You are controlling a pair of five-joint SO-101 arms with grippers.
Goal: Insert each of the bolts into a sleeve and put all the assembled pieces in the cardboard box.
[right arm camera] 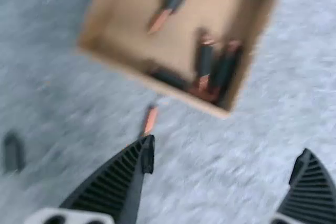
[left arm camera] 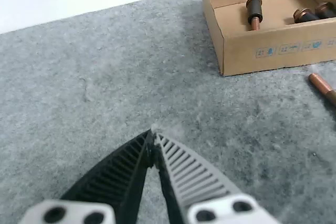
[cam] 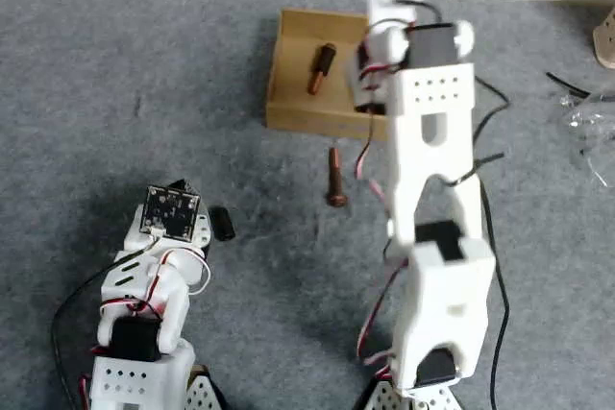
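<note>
The cardboard box (cam: 288,110) stands at the back of the grey mat with several assembled bolt-and-sleeve pieces (right arm camera: 205,64) inside; one (cam: 321,67) lies apart from the others. A bare copper bolt (cam: 335,180) lies on the mat just in front of the box. A loose black sleeve (cam: 221,223) rests beside the left arm. My right gripper (right arm camera: 226,156) hangs open and empty above the box. My left gripper (left arm camera: 155,139) is shut on nothing, low over the mat at the front left.
The right arm (cam: 437,199) stretches from the front edge up over the box's right side. Loose wires (cam: 577,108) lie at the far right of the mat. Open mat lies left of the box (left arm camera: 265,51).
</note>
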